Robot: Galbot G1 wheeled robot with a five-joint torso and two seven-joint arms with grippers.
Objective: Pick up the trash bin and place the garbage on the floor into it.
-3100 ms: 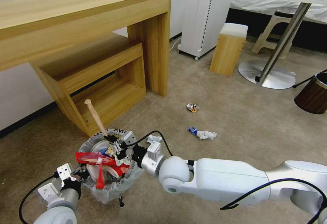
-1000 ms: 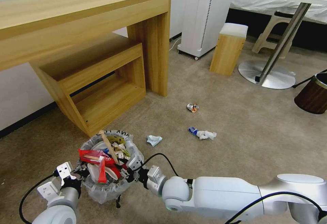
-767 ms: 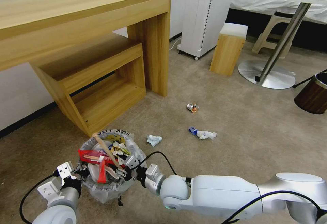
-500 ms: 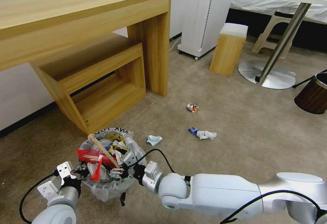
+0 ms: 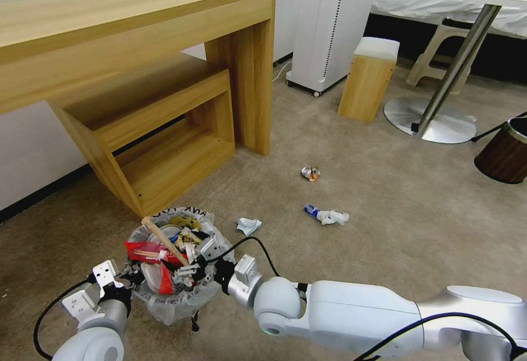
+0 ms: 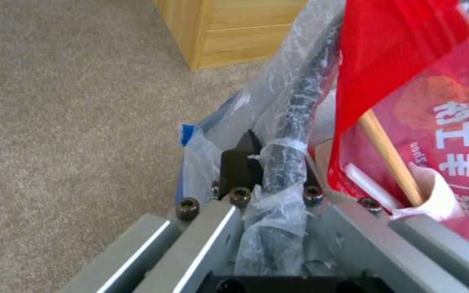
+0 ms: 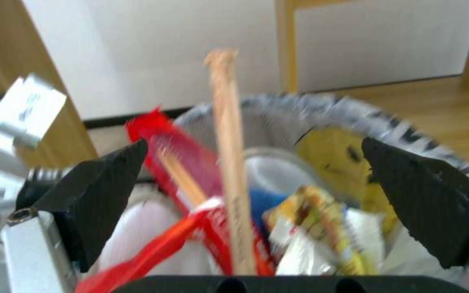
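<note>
The trash bin (image 5: 170, 289), lined with a crinkly clear bag, stands low at the left, heaped with litter. My left gripper (image 5: 130, 279) is shut on its near-left rim; in the left wrist view the left gripper (image 6: 273, 173) pinches the bag-wrapped rim (image 6: 294, 101). A wooden stick (image 5: 159, 236) and a red wrapper (image 5: 144, 251) lie on the heap. My right gripper (image 5: 193, 266) hovers open over the bin's right side, its pads (image 7: 99, 199) wide apart with the stick (image 7: 229, 154) loose between them. Garbage on the carpet: crumpled paper (image 5: 248, 225), a crushed blue-white cup (image 5: 328, 216), a crushed can (image 5: 310, 173).
A wooden desk (image 5: 164, 15) with a lower shelf unit (image 5: 164, 146) stands just behind the bin. Farther right are a white appliance (image 5: 329, 20), a wooden stool (image 5: 368, 78), a round table's metal base (image 5: 431, 122) and a brown wood-grain bin (image 5: 505, 152).
The right gripper held the stick upright over the bin, then let go and sank a little. The stick now lies tilted on the heap. The left gripper and the bin have stayed put.
</note>
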